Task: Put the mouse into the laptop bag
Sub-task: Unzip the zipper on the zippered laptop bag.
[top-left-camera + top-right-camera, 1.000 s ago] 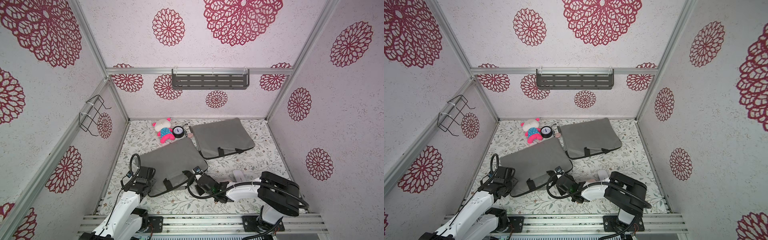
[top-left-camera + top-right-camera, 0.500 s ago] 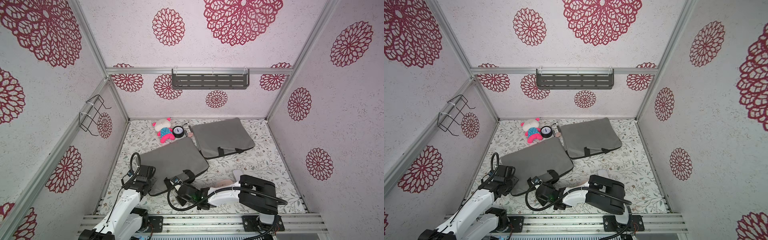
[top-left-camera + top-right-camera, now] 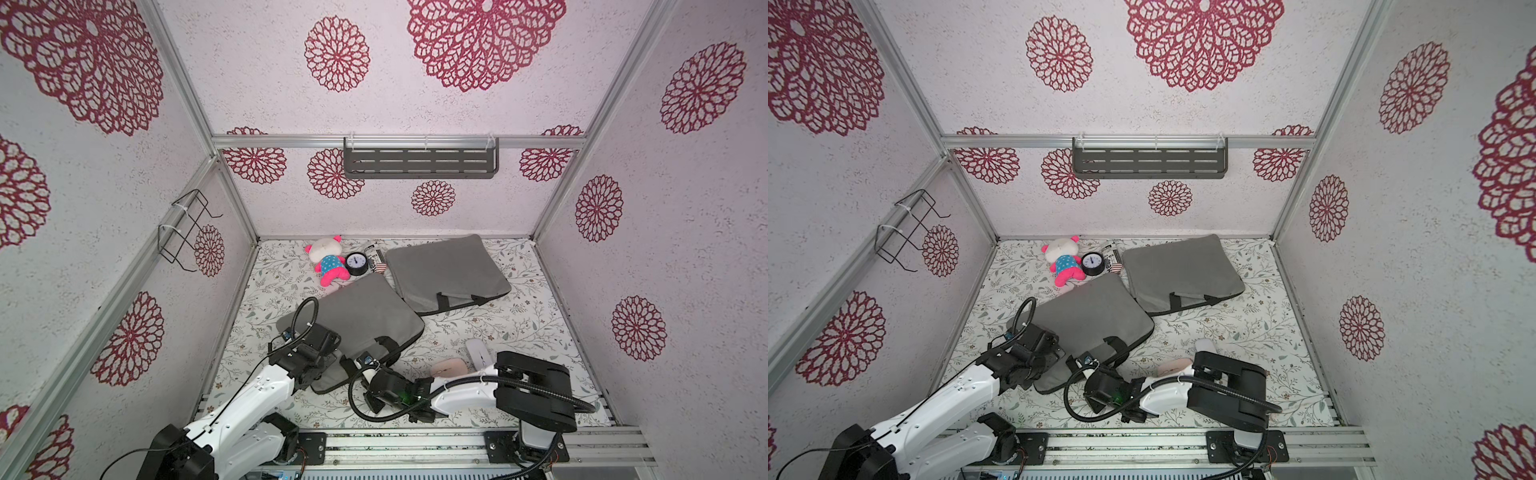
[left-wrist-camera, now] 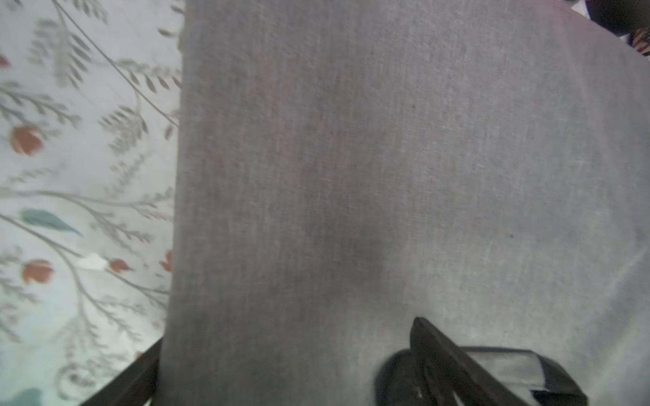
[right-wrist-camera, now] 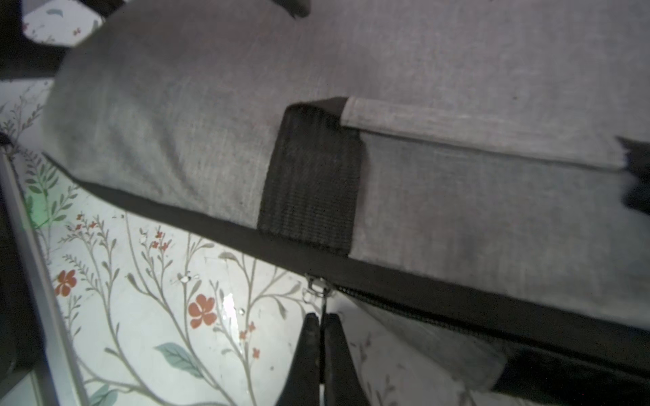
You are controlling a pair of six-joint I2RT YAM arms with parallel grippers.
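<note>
**Near bag, zipper end: both mice lie to the right of the right tool**

Right tool (image 5: 322,318): clenched. A thin zipper pull (image 5: 319,291) appears pinched between its tips, at the front edge of the near laptop bag (image 3: 365,316).

Left tool (image 4: 288,332): released. Its jaws stand wide apart over the bag's grey top panel, and you can see nothing held.

Relation that matters: two mice sit on the tabletop (image 3: 519,332), to the right of the bag's zippered edge and apart from it.
- The pink mouse (image 3: 449,367) lies just beside the right forearm, long axis roughly across the tabletop.
- The white mouse (image 3: 478,351) lies just behind the pink one, long axis pointing away from the base and slightly tilted.
- From the right tool, both lie to the right, back along its own arm.
- The right arm is much the nearer. The left would have to reach across the bag.
- My judgement: you must let go of the pull before that tool can turn back toward them.

Hidden or unclear:
- The task does not say which mouse is meant.
- The right arm partly covers the pink mouse in a top view (image 3: 1177,365).
- The right wrist view shows the teeth parted on one side of the slider, then the frame cuts the opening off. The arm covers the bag's mouth in both top views.
- You cannot tell whether the gap would admit a mouse.
- The left wrist view is blurred.
- A second grey bag (image 3: 444,270) lies close against the near one at the back.
</note>
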